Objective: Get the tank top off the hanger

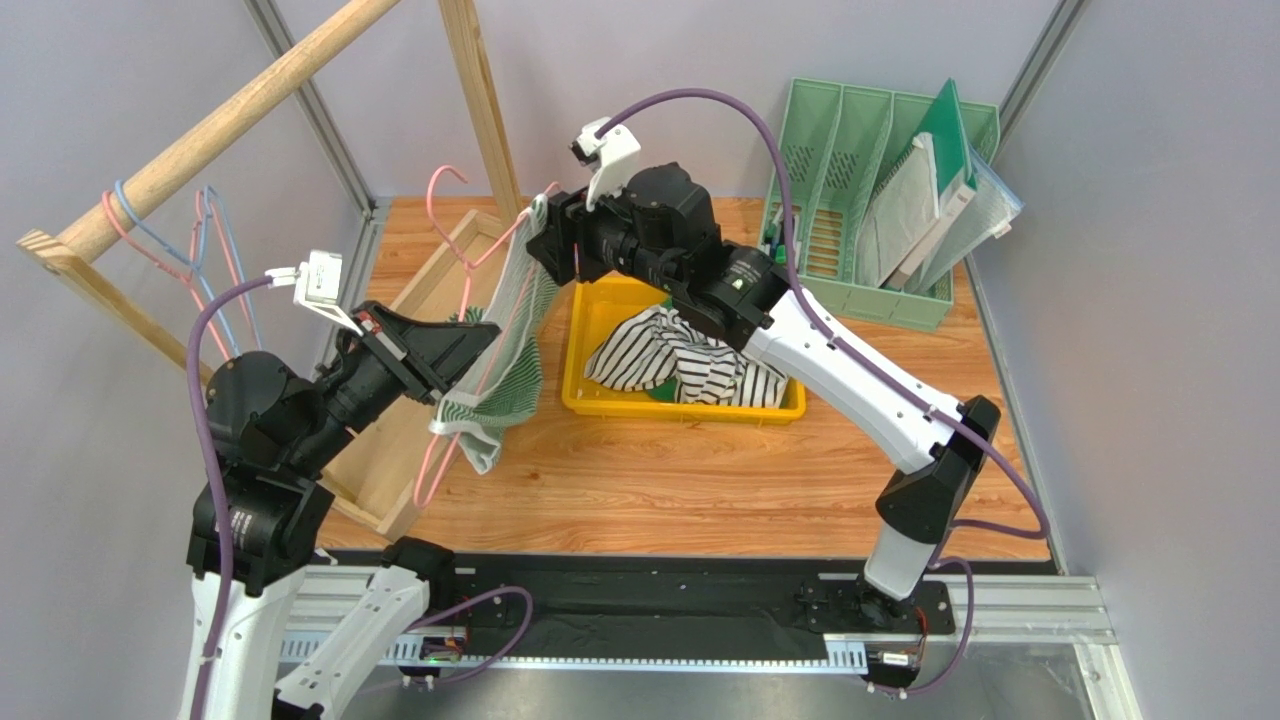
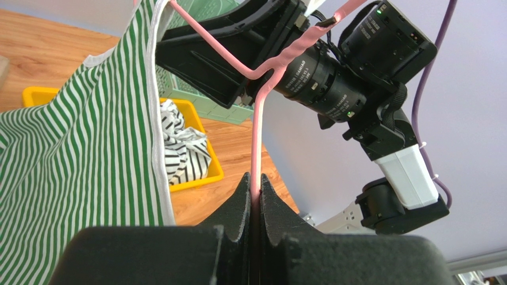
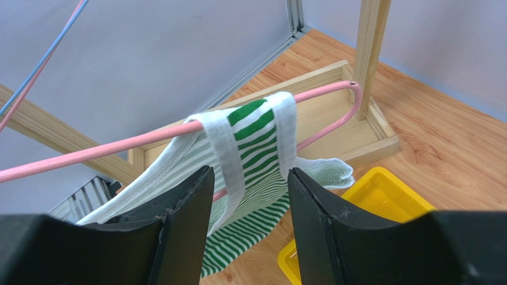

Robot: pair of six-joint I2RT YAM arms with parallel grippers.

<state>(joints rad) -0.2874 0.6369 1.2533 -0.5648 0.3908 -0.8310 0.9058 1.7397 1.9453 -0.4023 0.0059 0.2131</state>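
Note:
A green-and-white striped tank top (image 1: 504, 353) hangs on a pink wire hanger (image 1: 451, 203) held up over the table's left side. My left gripper (image 1: 469, 342) is shut on the hanger's wire (image 2: 256, 148); the top (image 2: 77, 166) drapes to its right. My right gripper (image 1: 553, 240) is open at the hanger's upper end. In the right wrist view one strap (image 3: 256, 127) lies over the pink bar (image 3: 113, 145), just beyond and between the open fingers (image 3: 184, 208).
A yellow bin (image 1: 601, 308) holds black-and-white striped clothes (image 1: 684, 360) right of the hanger. A green file rack (image 1: 842, 165) stands at the back right. A wooden clothes rack (image 1: 226, 128) with more hangers (image 1: 196, 248) stands on the left, its base (image 1: 398, 435) on the table.

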